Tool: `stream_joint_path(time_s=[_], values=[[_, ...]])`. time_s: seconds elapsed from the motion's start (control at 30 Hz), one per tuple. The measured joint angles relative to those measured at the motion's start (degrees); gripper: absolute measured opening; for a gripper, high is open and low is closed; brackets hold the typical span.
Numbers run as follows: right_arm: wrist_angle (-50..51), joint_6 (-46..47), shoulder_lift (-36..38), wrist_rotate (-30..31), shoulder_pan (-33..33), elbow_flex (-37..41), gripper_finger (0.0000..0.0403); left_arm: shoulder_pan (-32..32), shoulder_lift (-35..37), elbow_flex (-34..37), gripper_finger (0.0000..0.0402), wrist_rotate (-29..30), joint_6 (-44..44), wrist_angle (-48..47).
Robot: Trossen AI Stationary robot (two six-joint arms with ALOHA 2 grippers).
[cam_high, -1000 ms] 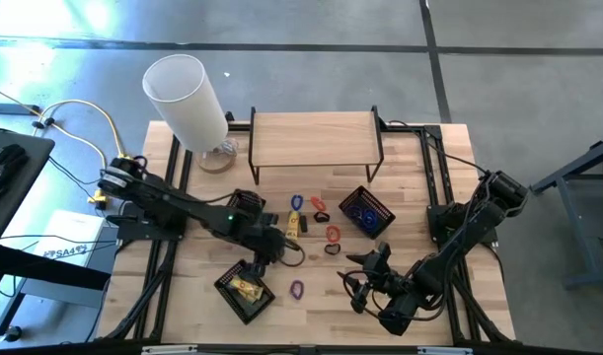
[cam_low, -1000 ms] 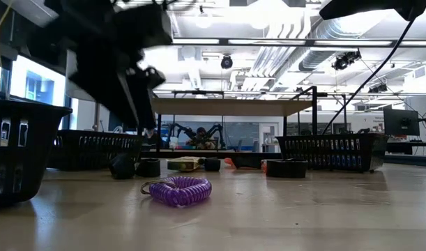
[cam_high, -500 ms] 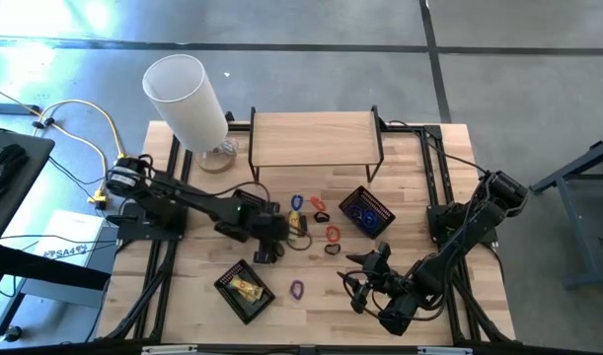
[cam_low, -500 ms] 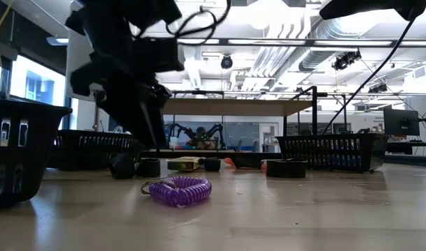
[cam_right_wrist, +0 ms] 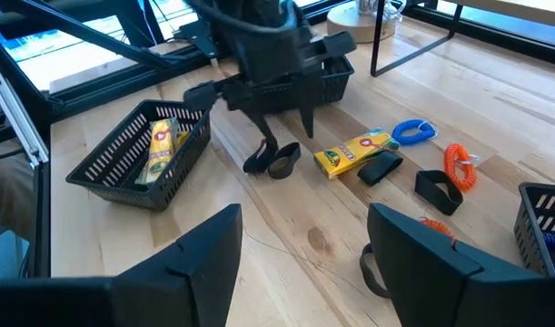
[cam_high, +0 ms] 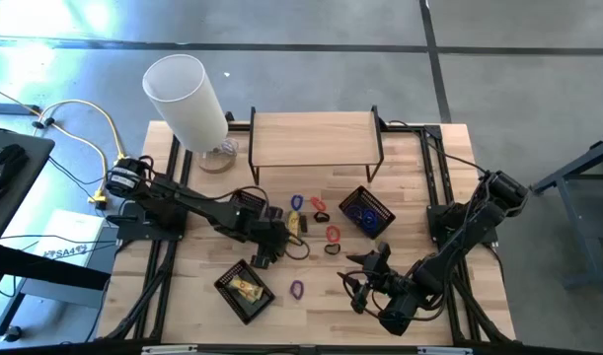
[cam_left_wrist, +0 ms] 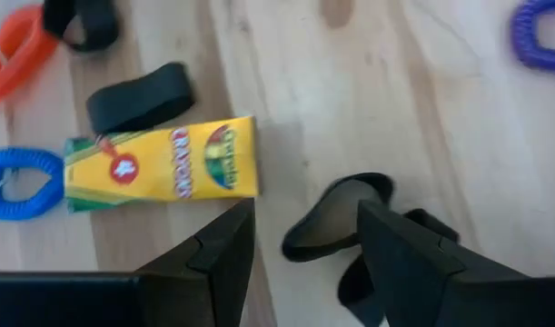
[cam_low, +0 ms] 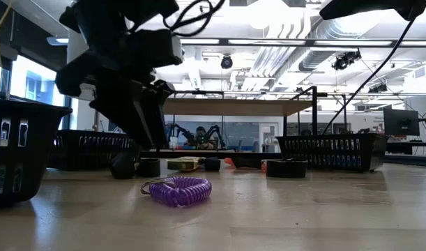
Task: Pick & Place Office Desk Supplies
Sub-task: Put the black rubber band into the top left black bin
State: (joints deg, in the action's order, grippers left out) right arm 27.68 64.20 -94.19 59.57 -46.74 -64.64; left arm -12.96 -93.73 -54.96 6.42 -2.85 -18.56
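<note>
Right now your left end effector (cam_high: pixel 264 258) hovers over the middle of the table (cam_high: pixel 410 197), its two fingers parted and holding nothing — you can see bare wood between them in the left wrist view. Just beyond the fingertips lies a black clip-like piece (cam_left_wrist: pixel 342 216), flat on the wood; the right wrist view shows that same piece (cam_right_wrist: pixel 273 160) directly under the left end effector. Beside it is a yellow crayon packet (cam_left_wrist: pixel 163 171), with a black band (cam_left_wrist: pixel 137 96) touching its far edge and a blue coiled band (cam_left_wrist: pixel 21 183) at one end. A purple coiled band (cam_high: pixel 297 289) sits apart, nearer the front edge. A second yellow packet (cam_right_wrist: pixel 163 142) lies in the black basket (cam_high: pixel 234 296) at front left.

Your right end effector (cam_high: pixel 358 283) waits near the front right — fingers spread wide, empty.
</note>
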Motion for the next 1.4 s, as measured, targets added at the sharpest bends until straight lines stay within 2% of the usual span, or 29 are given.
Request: stream_joint_path(time_s=[0.33, 1.4], values=[[-0.02, 0.00, 0.00, 0.00, 0.00, 0.00, 0.0227, 0.07, 0.00, 0.00, 0.0185, 2.85, -0.33, 0.01], [0.35, -0.01, -0.02, -1.37, 0.00, 0.00, 0.0227, 0.07, -5.54, -0.07, 0.0170, 0.95, -1.16, 0.98]])
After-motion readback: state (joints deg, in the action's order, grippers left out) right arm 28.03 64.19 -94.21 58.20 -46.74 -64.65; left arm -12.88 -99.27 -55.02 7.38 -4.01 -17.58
